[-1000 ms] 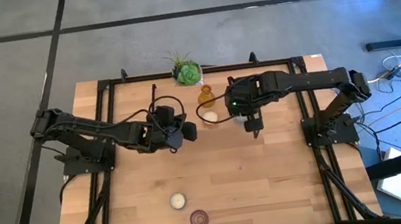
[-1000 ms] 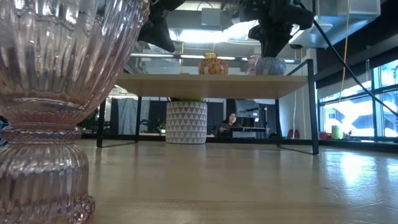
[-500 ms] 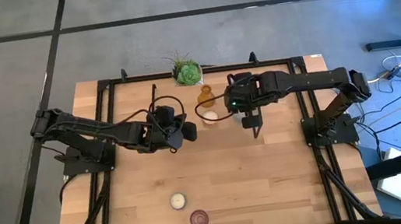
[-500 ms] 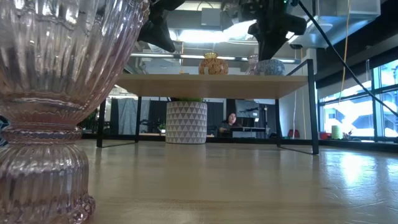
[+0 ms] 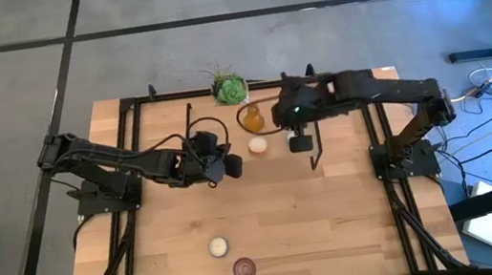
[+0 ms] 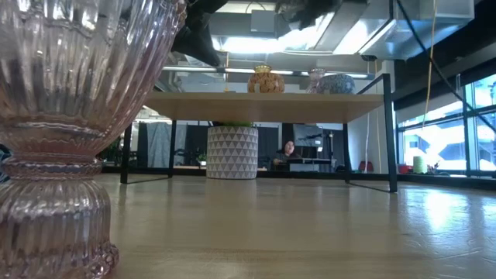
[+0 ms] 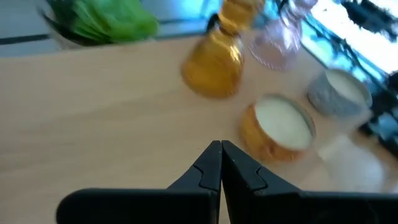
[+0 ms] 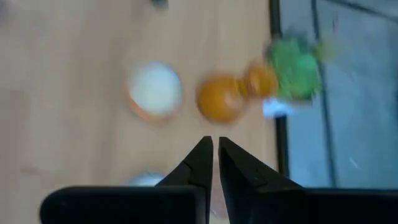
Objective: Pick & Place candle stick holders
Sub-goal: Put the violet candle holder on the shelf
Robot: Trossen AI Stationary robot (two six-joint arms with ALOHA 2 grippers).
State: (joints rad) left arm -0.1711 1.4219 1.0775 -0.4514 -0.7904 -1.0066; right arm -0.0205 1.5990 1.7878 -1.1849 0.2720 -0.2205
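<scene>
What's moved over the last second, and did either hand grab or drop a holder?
The right hand has swung toward the table's far edge, nearer the amber glass holder, and has risen out of the low view. Its fingers look shut and empty; no grab or drop shows. The left hand, shut, the cream holder, and the near cream and purple holders stayed put.

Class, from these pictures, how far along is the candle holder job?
Done: amber glass holder and cream round holder grouped near the green plant. In hand: nothing; right gripper and left gripper are shut, empty. Left: cream holder and pinkish-purple glass holder at the near edge.
</scene>
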